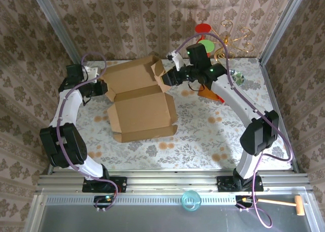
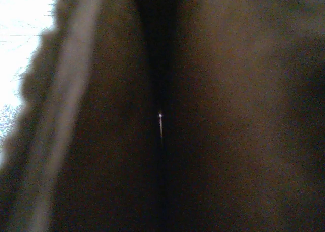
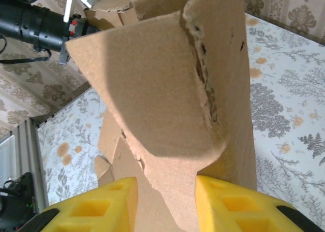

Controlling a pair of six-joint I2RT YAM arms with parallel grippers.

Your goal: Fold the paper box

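The paper box lies mid-table as a light-brown cardboard tray, its lid panel raised toward the back. My left gripper is at the box's left side flap, shut on it. In the left wrist view dark cardboard presses close against the lens. My right gripper is at the lid's right flap. In the right wrist view that flap runs down between the yellow fingers. The right gripper is open, with a gap left of the flap.
A darker orange-brown flat piece lies under the right arm. Red and green discs on a gold wire stand are at the back right, with a small round object nearby. A teal cup and a wooden mallet rest by the front rail.
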